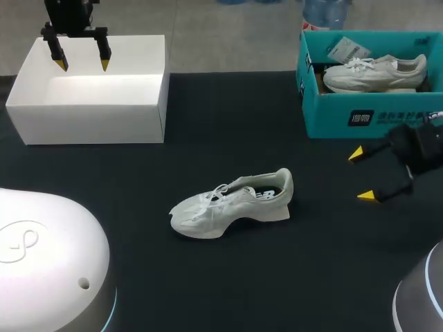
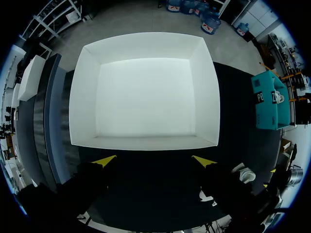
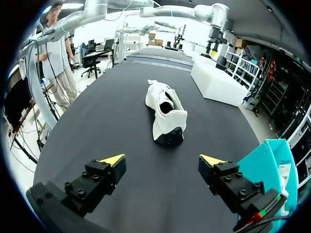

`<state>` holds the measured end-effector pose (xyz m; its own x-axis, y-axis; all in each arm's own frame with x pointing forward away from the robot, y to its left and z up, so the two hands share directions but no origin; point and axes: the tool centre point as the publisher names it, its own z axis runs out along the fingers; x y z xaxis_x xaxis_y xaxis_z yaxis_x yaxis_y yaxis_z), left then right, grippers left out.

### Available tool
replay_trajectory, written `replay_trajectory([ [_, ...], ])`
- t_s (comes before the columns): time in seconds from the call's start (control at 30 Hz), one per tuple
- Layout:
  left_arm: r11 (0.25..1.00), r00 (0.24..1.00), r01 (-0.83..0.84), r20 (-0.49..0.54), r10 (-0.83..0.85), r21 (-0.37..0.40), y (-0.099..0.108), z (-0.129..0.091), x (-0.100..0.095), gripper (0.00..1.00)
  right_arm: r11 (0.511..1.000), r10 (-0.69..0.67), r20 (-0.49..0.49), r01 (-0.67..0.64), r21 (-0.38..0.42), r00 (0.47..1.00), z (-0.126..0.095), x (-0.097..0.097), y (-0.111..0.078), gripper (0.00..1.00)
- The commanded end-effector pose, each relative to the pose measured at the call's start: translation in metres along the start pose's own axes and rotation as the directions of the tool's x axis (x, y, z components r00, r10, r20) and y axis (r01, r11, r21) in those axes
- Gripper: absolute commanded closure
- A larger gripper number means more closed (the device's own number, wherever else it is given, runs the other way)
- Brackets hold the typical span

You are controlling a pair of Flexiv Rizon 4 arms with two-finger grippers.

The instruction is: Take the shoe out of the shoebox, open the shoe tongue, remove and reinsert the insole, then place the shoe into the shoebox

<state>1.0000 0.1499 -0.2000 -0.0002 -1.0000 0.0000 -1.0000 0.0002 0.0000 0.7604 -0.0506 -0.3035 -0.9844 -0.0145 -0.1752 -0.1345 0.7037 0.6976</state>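
A white shoe point(image 1: 232, 203) lies on its sole in the middle of the black table, toe to the left, heel to the right. In the right wrist view the shoe point(image 3: 165, 110) is ahead of my right gripper point(image 3: 163, 159), heel nearest. My right gripper point(image 1: 365, 175) hangs open at the right, apart from the shoe. An empty white shoebox point(image 1: 90, 90) stands at the back left. My left gripper point(image 1: 82, 65) hovers open above it, and the white shoebox point(image 2: 143, 90) fills the left wrist view ahead of the left gripper point(image 2: 154, 160).
A teal box point(image 1: 367, 111) at the back right holds a second white shoe point(image 1: 374, 72) and a paper tag. The white bases of my arms sit at the near left point(image 1: 48, 263) and near right point(image 1: 422, 294) corners.
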Motion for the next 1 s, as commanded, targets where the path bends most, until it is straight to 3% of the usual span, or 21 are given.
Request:
replay_trajectory([
  [0.03, 1.0, 1.0, 0.0, 0.0, 0.0, 0.0, 0.0, 0.0, 0.0, 0.0, 1.0, 0.0, 0.006, 0.0, 0.001, 1.0, 0.001, 0.002, 0.0, 0.0],
  [0.37, 1.0, 1.0, 0.0, 0.0, 0.0, 0.0, 0.0, 0.0, 0.0, 0.0, 1.0, 0.0, 0.006, 0.0, 0.001, 1.0, 0.001, 0.002, 0.0, 0.0],
  [0.53, 1.0, 1.0, 0.0, 0.0, 0.0, 0.0, 0.0, 0.0, 0.0, 0.0, 1.0, -0.005, 0.051, 0.006, -0.015, 0.999, 0.007, -0.013, -0.019, 0.0],
  [0.7, 1.0, 1.0, 0.0, 0.0, 0.0, 0.0, 0.0, 0.0, 0.0, 0.0, 1.0, 0.009, 0.015, -0.009, -0.006, 1.0, 0.02, -0.02, -0.044, 0.0],
  [1.0, 1.0, 1.0, 0.0, 0.0, 0.0, 0.0, 0.0, 0.0, 0.0, 0.0, 0.992, 0.018, 0.016, -0.016, -0.128, 1.0, 0.045, -0.022, -0.068, 0.0],
])
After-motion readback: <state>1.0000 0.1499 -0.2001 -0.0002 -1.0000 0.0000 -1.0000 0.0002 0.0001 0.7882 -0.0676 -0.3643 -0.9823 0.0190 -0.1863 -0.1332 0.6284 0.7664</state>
